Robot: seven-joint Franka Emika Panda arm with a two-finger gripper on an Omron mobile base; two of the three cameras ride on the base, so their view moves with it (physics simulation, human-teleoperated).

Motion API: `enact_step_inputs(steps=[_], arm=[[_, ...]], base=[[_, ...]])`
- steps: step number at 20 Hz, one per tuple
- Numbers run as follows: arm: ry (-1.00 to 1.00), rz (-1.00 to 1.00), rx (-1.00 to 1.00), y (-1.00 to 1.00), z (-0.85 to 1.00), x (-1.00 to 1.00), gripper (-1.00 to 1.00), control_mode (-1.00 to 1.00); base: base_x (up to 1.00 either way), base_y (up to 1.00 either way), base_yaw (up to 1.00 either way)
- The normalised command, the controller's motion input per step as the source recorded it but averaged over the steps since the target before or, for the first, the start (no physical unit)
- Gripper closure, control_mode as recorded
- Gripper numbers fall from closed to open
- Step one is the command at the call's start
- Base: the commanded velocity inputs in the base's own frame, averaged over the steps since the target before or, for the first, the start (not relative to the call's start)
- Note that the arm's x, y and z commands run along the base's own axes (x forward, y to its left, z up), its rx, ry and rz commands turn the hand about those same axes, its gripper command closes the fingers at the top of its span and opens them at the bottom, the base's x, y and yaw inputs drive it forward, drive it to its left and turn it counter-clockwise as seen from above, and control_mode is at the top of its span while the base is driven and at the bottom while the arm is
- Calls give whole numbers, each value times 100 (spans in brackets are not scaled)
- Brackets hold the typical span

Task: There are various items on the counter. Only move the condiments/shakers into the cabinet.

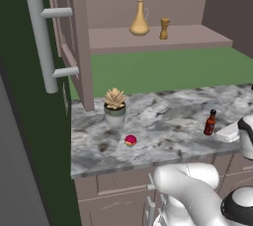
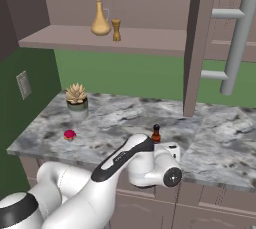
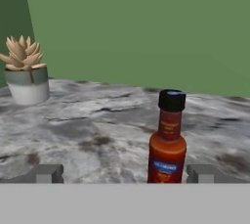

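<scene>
Now my gripper (image 3: 124, 174) wide open, empty; red sauce bottle (image 3: 168, 145) upright dead ahead, right of centre between fingertips.

Hand (image 3: 124, 173) low, level, wide open

On the cabinet (image 1: 79, 37) shelf (image 1: 148, 40) we see the flask bottle (image 1: 140, 18) with the small shaker (image 1: 164, 28) just beside it, to its right. Below, on the counter (image 1: 163, 116), the potted succulent (image 1: 115, 105) stands toward the left, with the tiny round thing (image 1: 130, 140) in front of it, nearer the edge. The sauce bottle (image 3: 168, 142) stands upright well to their right, between the tips of our end effector (image 3: 124, 174), closer to the right one.
</scene>
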Motion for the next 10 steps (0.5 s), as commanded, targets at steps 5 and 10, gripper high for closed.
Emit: enact_step_inputs(steps=[5,10], arm=[[4,0,-1,0,-4,22,-100,-100],[3,0,0,0,-5,18,-100,-100]], base=[[0,0,0],[0,0,0]])
